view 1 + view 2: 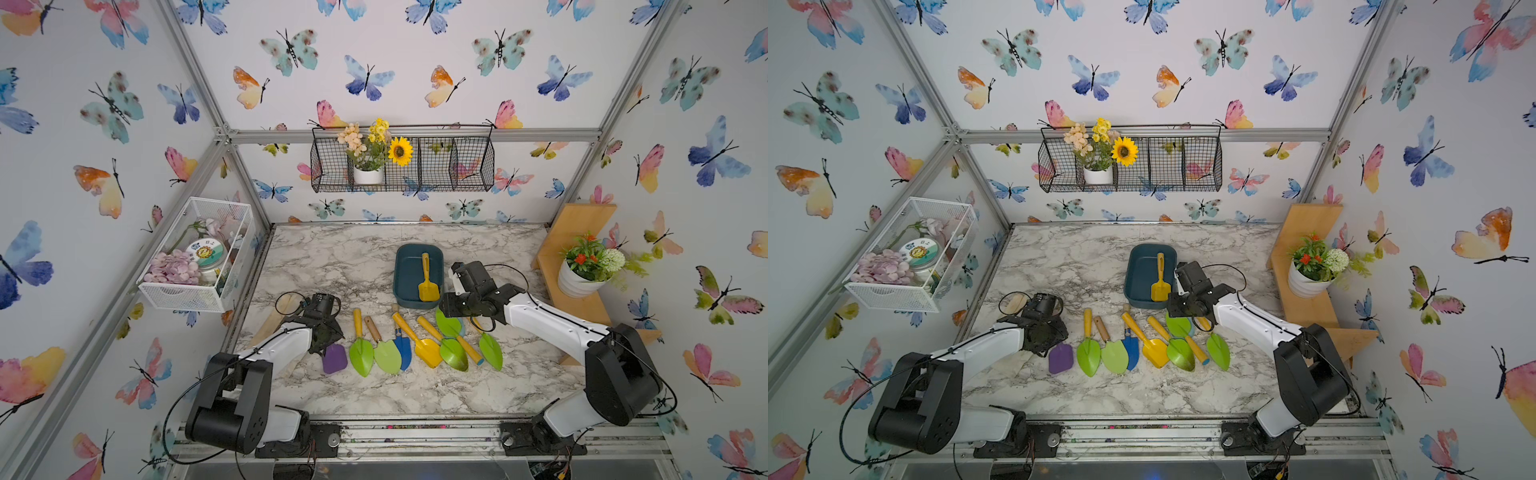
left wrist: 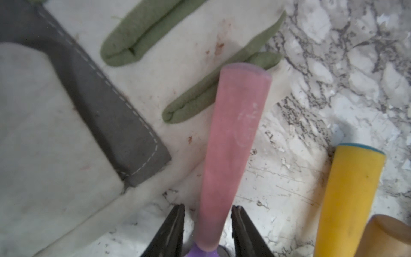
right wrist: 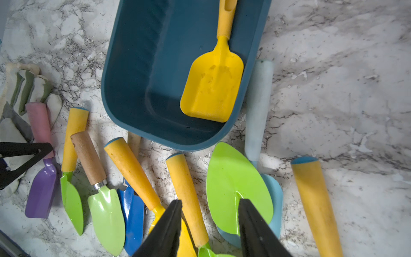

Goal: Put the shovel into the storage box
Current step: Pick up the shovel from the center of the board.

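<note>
The marble bench [image 1: 340, 257] fills the lower centre of both top views. The storage box [image 1: 407, 274], a dark teal tub, stands on it just right of centre. Below the box in the frame, a row of loose shovels [image 1: 386, 355] lies on the bench, handles toward the top of the frame. One yellow shovel [image 1: 428, 286] lies inside the storage box along its right wall, blade nearest the row. The purple shovel [image 1: 334, 358] with the pink handle [image 2: 233, 144] lies at the left end of the row, outside the box. The left pincer [image 2: 208, 209] straddles that handle near the blade, jaws narrowly parted with a slight gap on each side. The right pincer [image 3: 210, 201] hangs over the right part of the row, jaws apart, holding nothing.
</note>
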Available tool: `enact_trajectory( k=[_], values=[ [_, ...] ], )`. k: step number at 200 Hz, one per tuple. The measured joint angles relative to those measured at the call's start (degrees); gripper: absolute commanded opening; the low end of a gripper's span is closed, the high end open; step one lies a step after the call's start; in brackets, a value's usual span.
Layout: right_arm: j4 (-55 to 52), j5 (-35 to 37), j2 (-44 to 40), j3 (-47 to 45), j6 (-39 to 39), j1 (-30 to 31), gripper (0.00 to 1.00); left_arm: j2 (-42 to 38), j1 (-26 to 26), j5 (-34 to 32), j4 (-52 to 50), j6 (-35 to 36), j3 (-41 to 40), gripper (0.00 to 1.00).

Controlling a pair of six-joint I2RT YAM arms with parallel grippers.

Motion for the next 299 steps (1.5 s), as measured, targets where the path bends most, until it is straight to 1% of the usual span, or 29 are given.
enact_trajectory(
  k=[17,38,58,79,128,161,199,248,272,299],
  values=[
    [0.2,0.0,0.0,0.0,0.2,0.0,0.46,0.4,0.0,-0.2,1.1,0.2,0.0,0.37],
    [0.3,0.0,0.0,0.0,0.3,0.2,0.46,0.7,0.0,-0.3,1.9,0.5,0.0,0.33],
    [0.3,0.0,0.0,0.0,0.4,0.3,0.46,1.0,0.0,-0.4,2.6,0.8,0.0,0.28],
    [0.3,0.0,0.0,0.0,0.4,0.3,0.46,1.3,0.0,-0.6,3.0,1.1,0.0,0.20],
    [0.4,0.0,0.0,-0.2,0.4,0.3,0.46,1.3,0.0,-0.7,2.9,2.3,0.1,0.09],
    [0.4,0.0,0.0,-0.2,0.4,0.3,0.47,1.1,-0.4,-0.9,0.1,3.6,1.8,0.02],
    [0.3,0.1,0.0,-0.2,0.4,0.3,0.46,0.0,-2.2,-0.9,-3.0,5.1,6.0,0.00],
    [0.2,0.8,-0.8,-0.2,0.3,0.4,0.47,-0.3,-6.5,-1.3,-6.7,7.1,13.7,0.00],
    [0.0,1.3,-1.5,-0.2,0.3,0.4,0.47,0.0,-8.8,-1.3,-8.7,7.9,18.5,0.00],
    [0.1,1.6,-2.3,-0.3,0.4,0.4,0.47,2.3,-11.0,-1.3,-9.5,8.7,24.5,0.00]
  ],
)
